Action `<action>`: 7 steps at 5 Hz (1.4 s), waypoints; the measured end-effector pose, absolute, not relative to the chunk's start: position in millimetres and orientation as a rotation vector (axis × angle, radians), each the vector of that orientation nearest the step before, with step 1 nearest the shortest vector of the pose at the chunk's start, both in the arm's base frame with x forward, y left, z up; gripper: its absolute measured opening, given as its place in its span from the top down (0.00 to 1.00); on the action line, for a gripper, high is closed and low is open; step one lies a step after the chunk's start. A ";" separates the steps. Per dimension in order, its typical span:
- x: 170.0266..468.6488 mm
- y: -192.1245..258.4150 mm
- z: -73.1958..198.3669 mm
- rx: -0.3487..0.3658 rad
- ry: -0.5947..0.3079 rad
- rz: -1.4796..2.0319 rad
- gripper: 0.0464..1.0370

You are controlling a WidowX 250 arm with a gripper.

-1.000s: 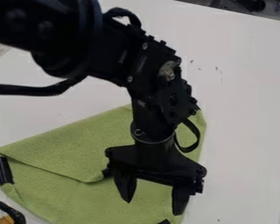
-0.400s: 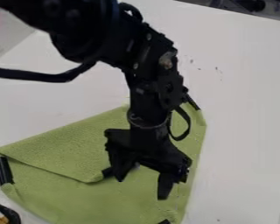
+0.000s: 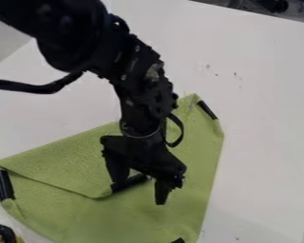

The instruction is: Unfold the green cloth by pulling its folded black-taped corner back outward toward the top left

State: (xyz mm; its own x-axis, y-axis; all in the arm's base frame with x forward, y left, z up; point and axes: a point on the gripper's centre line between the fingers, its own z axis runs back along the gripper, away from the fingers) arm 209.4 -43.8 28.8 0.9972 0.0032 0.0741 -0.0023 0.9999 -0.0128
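The black gripper (image 3: 140, 193) hangs over the middle of a green cloth (image 3: 78, 156), its two fingers spread apart and nothing visible between the tips. The cloth lies on the white table with one part folded over. A black clip-like piece (image 3: 129, 183) sits at the folded corner, right by the gripper's left finger; whether they touch I cannot tell. More black pieces mark other cloth corners: one at the left (image 3: 4, 184), one at the upper right (image 3: 207, 109) and one at the bottom (image 3: 178, 240).
The white table (image 3: 262, 118) extends around the cloth. A black cable-like object (image 3: 2, 231) with a bit of yellow is at the lower left edge. Dark equipment (image 3: 272, 5) stands beyond the table's far edge at the upper right.
The gripper has moved left and somewhat up in the view, from the cloth's lower right toward its folded corner. The upper right corner of the cloth has come into sight. The cloth has not moved.
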 end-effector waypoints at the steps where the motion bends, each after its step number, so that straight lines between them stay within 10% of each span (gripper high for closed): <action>1: 214.4 -36.3 17.2 -0.027 -0.107 0.033 0.04; 7: 226.1 -11.9 22.2 -0.023 -0.072 0.057 0.04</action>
